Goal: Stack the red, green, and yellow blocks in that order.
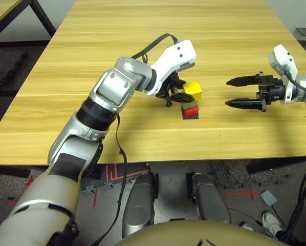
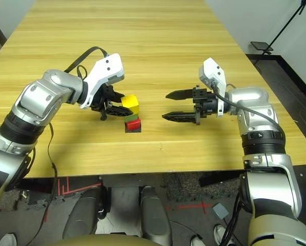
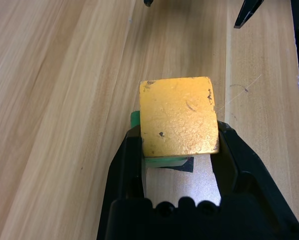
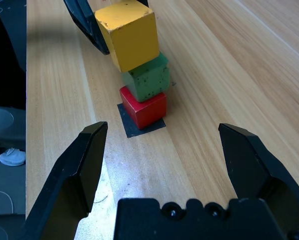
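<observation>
We found the red block (image 4: pixel 145 109) on the black patch (image 4: pixel 131 125), with the green block (image 4: pixel 148 79) on top of it. The left gripper (image 3: pixel 179 135) pinched the yellow block (image 3: pixel 179 117) above the green one. To the right, the right gripper's (image 4: pixel 164 140) jaws stood spread, apart from the stack.

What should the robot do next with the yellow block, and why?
I think the left gripper should gently line the yellow block up over the green one before letting go. It's between that gripper's fingers and looks a bit off to one side of the green block, which sits on the red one.
</observation>
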